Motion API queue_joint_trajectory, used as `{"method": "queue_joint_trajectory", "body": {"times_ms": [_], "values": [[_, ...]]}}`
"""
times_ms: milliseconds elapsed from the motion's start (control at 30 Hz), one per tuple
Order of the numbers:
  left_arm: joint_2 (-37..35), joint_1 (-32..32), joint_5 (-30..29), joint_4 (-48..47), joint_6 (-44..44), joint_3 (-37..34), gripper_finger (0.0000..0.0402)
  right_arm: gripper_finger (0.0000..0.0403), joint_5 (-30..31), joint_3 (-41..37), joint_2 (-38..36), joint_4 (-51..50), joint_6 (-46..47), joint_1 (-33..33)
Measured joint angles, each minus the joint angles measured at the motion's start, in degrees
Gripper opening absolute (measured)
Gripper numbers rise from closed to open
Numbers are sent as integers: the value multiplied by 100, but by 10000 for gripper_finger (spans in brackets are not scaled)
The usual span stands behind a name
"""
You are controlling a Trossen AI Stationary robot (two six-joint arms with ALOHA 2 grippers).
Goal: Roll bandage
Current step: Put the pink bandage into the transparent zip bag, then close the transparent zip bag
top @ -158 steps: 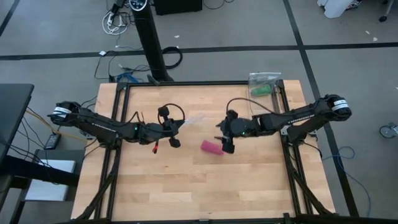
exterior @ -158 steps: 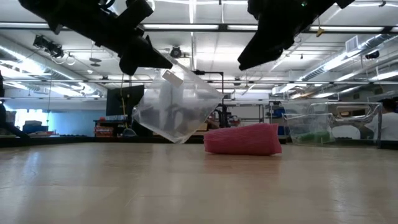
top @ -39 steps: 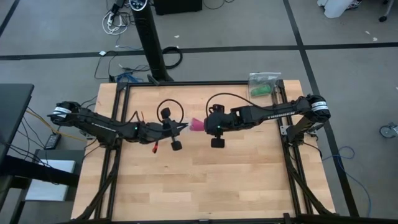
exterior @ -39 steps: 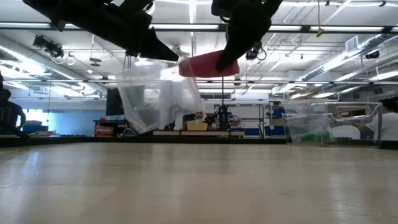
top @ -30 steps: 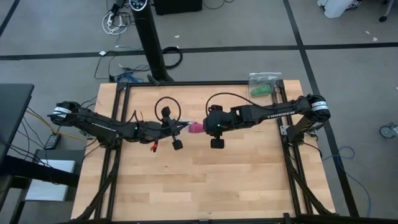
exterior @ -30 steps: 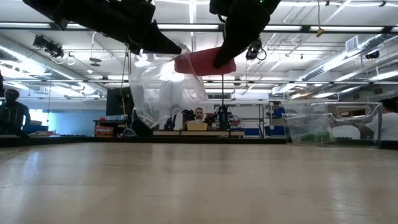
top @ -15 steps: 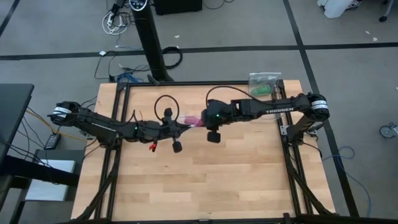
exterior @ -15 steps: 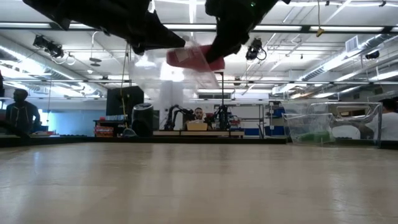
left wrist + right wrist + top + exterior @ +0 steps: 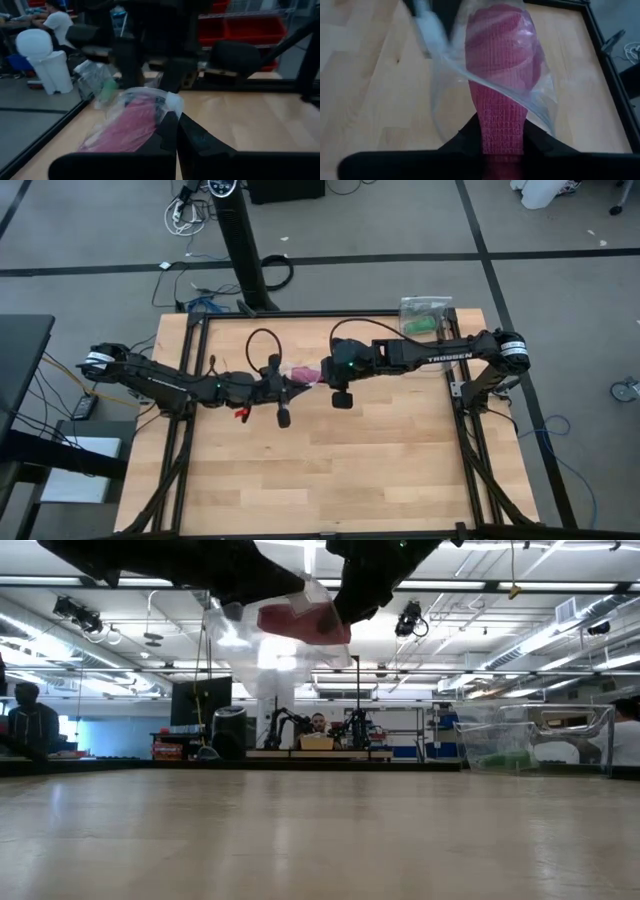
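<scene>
Magenta-pink mesh, the bandage (image 9: 501,75) hangs well above the tabletop (image 9: 330,470), its far end inside a clear plastic bag (image 9: 470,65). The right hand (image 9: 502,137) pinches the bandage's near end. The left hand (image 9: 172,132), fingers pressed together, pinches the bag's rim.

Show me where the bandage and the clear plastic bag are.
bandage (image 9: 502,107), right wrist view, middle of its pink mesh body.
clear plastic bag (image 9: 442,75), right wrist view, its clear side beside the bandage.
</scene>
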Motion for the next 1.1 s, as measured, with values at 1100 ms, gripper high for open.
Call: {"method": "queue_joint_trajectory", "body": {"times_ms": [1100], "values": [[0,225,1219,3959,-418,-1919,1,214,580,-1459,-1290,775,1130,533]]}}
